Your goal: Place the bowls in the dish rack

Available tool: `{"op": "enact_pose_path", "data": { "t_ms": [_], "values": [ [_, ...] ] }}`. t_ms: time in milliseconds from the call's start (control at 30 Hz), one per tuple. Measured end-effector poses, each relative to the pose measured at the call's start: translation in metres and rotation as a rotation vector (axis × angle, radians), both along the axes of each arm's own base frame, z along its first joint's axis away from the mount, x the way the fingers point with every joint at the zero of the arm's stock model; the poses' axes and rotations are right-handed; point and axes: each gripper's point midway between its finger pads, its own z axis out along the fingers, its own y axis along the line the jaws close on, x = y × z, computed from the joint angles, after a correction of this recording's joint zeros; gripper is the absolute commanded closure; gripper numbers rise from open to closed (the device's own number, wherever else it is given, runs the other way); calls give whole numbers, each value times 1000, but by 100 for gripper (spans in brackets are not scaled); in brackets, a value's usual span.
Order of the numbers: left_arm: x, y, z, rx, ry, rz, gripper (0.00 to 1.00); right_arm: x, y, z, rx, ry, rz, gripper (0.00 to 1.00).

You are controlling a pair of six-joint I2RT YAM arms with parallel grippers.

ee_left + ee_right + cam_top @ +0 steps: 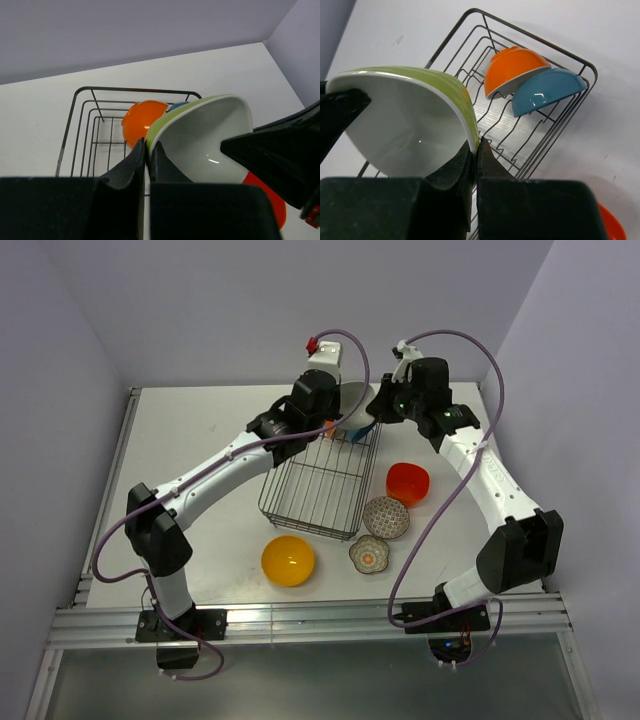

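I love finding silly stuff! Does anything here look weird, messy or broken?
One odd thing: the left gripper and the right gripper both pinch the rim of the same green-and-white bowl, tilted in the air. Nothing looks spilled or broken. The orange bowl and blue bowl lean neatly in the dish rack.

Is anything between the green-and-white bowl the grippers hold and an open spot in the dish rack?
Nothing visible. The green-and-white bowl, pinched at its rim by the left gripper and right gripper, hangs over the dish rack. The orange bowl and blue bowl occupy its far end; nearer wires are bare.
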Motion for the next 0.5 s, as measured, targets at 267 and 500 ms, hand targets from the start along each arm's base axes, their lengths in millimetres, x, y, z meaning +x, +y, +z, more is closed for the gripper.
{"op": "enact_pose_path", "data": {
  "t_ms": [267, 500],
  "values": [
    [-5, 0, 0, -9, 27, -9, 15, 1, 4, -3, 23, 22, 15, 100],
    [-26, 7, 28, -104, 79, -153, 8, 0, 8, 10, 131, 21, 80, 100]
  ]
}}
